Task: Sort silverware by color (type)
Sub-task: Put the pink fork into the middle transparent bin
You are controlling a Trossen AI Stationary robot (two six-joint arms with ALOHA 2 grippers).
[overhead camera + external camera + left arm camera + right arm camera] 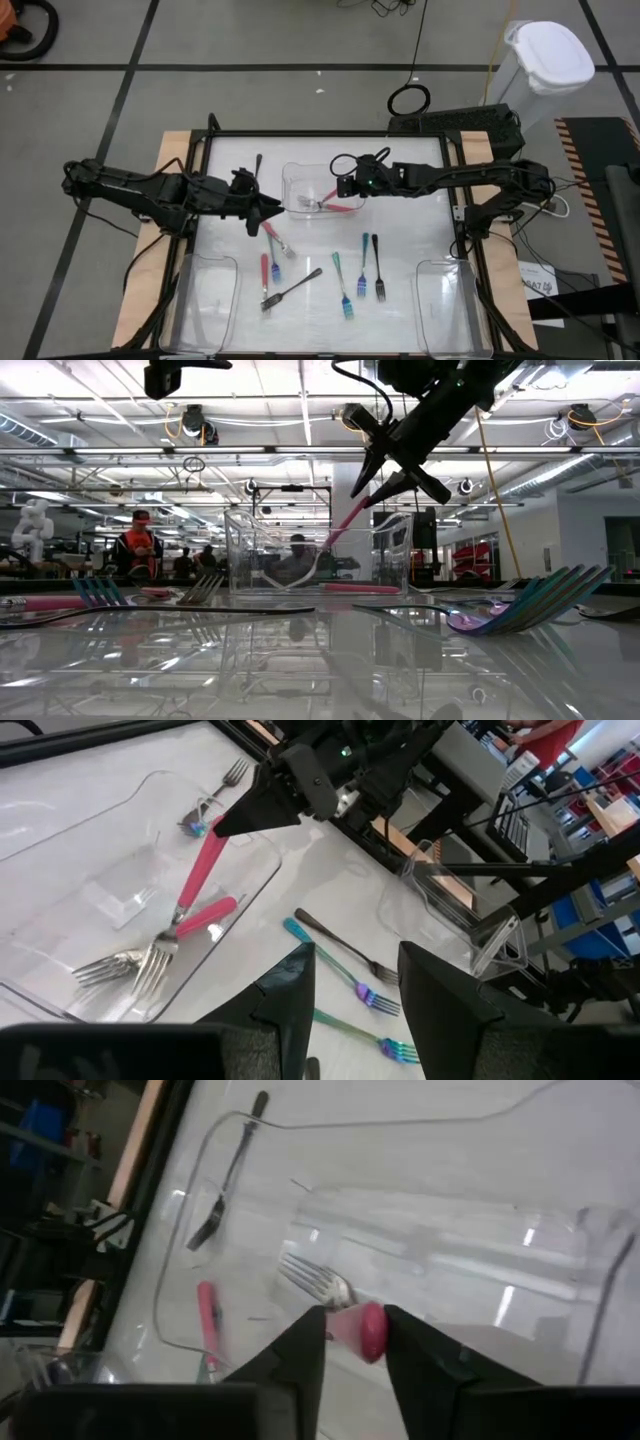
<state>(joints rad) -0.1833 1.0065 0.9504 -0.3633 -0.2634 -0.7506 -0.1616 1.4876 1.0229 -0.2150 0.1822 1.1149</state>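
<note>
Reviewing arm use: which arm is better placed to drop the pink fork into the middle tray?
Right. The right gripper already holds the pink-handled fork tilted over the middle clear tray, tines down beside another pink fork. The left gripper hovers open outside it, holding nothing.

The clear rectangular plastic tray [120, 870] is glossy and transparent, catching highlights. The pink-handled fork [185, 905] has a smooth, matt-looking plastic handle and shiny metal tines. The teal forks [540, 605] gleam — possibly iridescent-coated metal. The white tabletop [400, 290] is smooth and reflective; its edge shows bare wood [172, 150].
</note>
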